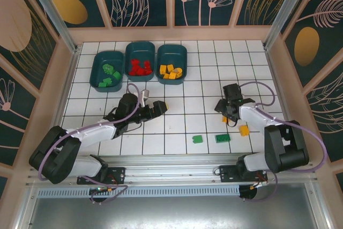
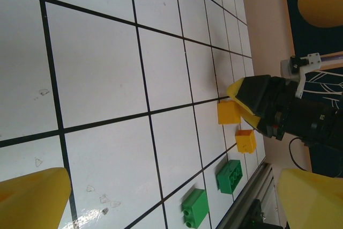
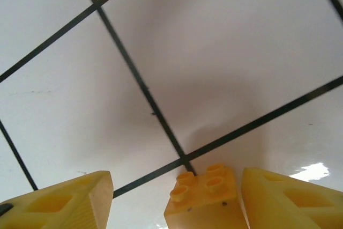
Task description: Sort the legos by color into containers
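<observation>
Three dark teal shallow plastic bins, in a row at 11 o'clock. One heap per bin: green heap, red heap, yellow-orange heap. The bricks in each are too bunched to count singly. Outside the bins, at 5 o'clock: two green plastic bricks and two yellow-orange plastic bricks.

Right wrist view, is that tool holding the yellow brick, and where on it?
Not gripped yet: the right tool straddles the yellow brick, which lies by one finger with a gap to the other.
</observation>
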Controlling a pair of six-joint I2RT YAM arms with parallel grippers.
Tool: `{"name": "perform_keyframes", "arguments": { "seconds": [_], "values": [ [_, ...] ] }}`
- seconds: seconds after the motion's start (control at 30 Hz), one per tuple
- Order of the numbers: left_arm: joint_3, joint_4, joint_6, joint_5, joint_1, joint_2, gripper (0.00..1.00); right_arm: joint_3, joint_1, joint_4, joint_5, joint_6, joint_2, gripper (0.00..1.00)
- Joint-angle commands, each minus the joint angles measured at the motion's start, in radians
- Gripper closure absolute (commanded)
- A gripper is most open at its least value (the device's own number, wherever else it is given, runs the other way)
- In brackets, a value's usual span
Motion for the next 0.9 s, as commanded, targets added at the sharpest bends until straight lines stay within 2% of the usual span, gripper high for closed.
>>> {"name": "perform_keyframes", "arguments": {
  "seconds": [0.0,0.13,0.23,0.3,0.4,0.63,0.73,0.87],
  "values": [
    [0.001,-0.004,0.002,-0.005,-0.005,-0.018,0.01,0.009,0.010,-0.028,0.013,0.003,0.025,0.36],
    [-0.008,-0.012,-0.001,-0.013,-0.004,-0.031,0.02,-0.007,0.047,-0.056,0.039,0.008,0.007,0.37],
    [-0.009,-0.009,-0.007,-0.016,-0.005,-0.031,0.02,-0.015,0.070,-0.048,0.043,0.012,-0.002,0.46],
    [-0.006,-0.010,-0.008,-0.012,-0.004,-0.028,0.01,-0.013,0.084,-0.042,0.053,0.008,0.001,0.62],
    [-0.006,-0.046,-0.004,-0.033,-0.004,-0.047,0.02,0.007,0.109,-0.036,0.071,-0.002,-0.005,0.77],
    [-0.044,-0.242,-0.010,-0.255,-0.004,-0.169,0.01,0.194,0.204,0.034,0.089,-0.037,0.040,0.81],
    [-0.068,-0.280,-0.013,-0.279,-0.003,-0.213,0.02,0.328,0.259,0.105,0.081,-0.054,0.142,0.81],
    [-0.080,-0.375,0.036,-0.309,-0.004,-0.275,0.02,0.604,0.331,0.138,0.080,-0.124,0.355,0.80]
  ]
}}
